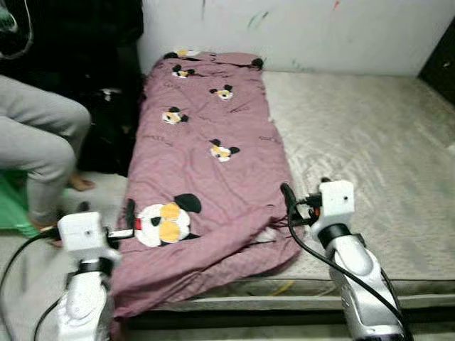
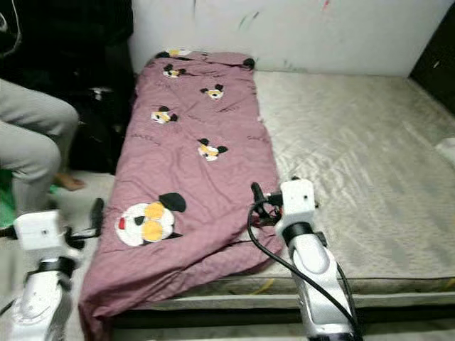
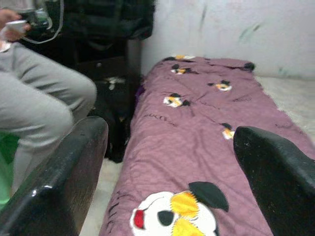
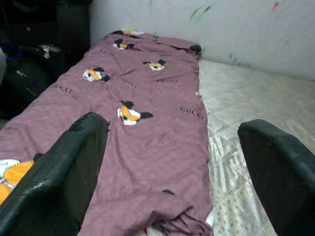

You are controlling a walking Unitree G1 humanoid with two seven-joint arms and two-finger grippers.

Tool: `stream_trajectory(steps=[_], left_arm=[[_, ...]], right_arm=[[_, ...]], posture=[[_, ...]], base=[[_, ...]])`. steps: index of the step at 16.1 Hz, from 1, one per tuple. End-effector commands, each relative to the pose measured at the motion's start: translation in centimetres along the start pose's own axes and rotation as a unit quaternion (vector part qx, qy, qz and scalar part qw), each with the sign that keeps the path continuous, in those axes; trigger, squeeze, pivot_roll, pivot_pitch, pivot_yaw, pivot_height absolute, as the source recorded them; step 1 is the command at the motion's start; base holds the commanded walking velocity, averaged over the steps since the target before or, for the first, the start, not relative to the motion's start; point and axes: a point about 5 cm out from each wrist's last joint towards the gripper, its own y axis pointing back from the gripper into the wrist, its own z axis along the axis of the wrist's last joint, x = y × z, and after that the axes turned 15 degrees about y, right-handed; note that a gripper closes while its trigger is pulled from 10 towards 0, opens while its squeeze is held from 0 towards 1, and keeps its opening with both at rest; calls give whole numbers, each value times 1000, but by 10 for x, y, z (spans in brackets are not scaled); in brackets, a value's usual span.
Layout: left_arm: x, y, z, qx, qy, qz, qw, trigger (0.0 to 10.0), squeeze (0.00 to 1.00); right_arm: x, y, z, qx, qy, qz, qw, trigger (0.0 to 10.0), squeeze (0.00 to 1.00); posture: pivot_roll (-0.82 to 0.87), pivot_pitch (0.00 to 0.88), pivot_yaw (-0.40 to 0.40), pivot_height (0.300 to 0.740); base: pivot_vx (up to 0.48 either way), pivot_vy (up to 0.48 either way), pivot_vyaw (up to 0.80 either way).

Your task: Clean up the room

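Bedroom, pale scuffed wall (image 1: pixel 334 32) at the far end, bare mattress (image 1: pixel 370 149) on a low frame. Pink quilt (image 1: pixel 206 177) with cartoon-mouse prints runs lengthwise down the mattress's left half, far end against the wall, near end rumpled and spilling over the near-left corner toward the floor. Right half of the mattress uncovered.

Left gripper (image 1: pixel 129 222) just off the quilt's near-left edge, fingers spread wide, holding nothing. Right gripper (image 1: pixel 290 202) at the quilt's near-right edge, beside a bunched fold, likewise wide open and empty; the wrist views show both pairs of fingers parted with quilt between them.

Person seated at far left, grey-trousered legs (image 1: pixel 43 142) and bare foot near the bed's side; dark bags (image 1: pixel 106 135) against the bed behind.

Risks, as I judge them: pinching only the top fold on the right would drag the quilt crooked; pulling unevenly could slide the overhang onto the floor; left arm's sweep runs close to the person's leg.
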Motion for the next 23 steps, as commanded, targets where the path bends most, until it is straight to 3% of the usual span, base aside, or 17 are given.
stream_trajectory(steps=[1, 4, 7, 9, 14, 19, 23], left_arm=[[-11, -6, -4, 14, 9, -19, 1000, 10000, 0], [-22, -14, -9, 22, 21, -37, 999, 10000, 0], [-34, -25, -8, 29, 22, -72, 997, 10000, 0], [-31, -27, -6, 25, 24, -64, 997, 10000, 0], [-27, -17, -8, 28, 32, -53, 998, 10000, 0], [-24, -18, -6, 26, 33, -48, 998, 10000, 0], [-27, -20, -5, 19, 36, -38, 998, 10000, 0]], right_arm=[[-4, -2, 3, -4, 11, -4, 1000, 10000, 0], [-7, -11, 9, -13, 9, -23, 1000, 10000, 0], [-9, -6, 8, -10, 1, -49, 999, 10000, 0], [-5, 0, 4, -4, 2, -38, 999, 10000, 0], [-1, 0, 2, 2, 3, -17, 1000, 10000, 0], [-1, -2, 2, 6, -3, -14, 1000, 10000, 0], [1, -1, 4, 1, 0, -3, 1000, 10000, 0]], posture=[[-22, 33, 10, 740], [-49, 32, 35, 740], [-78, 36, 85, 740], [-72, 38, 76, 740], [-40, 59, 28, 740], [-33, 73, 17, 740], [-38, 90, 13, 740]], base=[[0, 0, 0], [0, 0, 0], [0, 0, 0], [0, 0, 0], [0, 0, 0], [0, 0, -800], [0, 0, 0]])
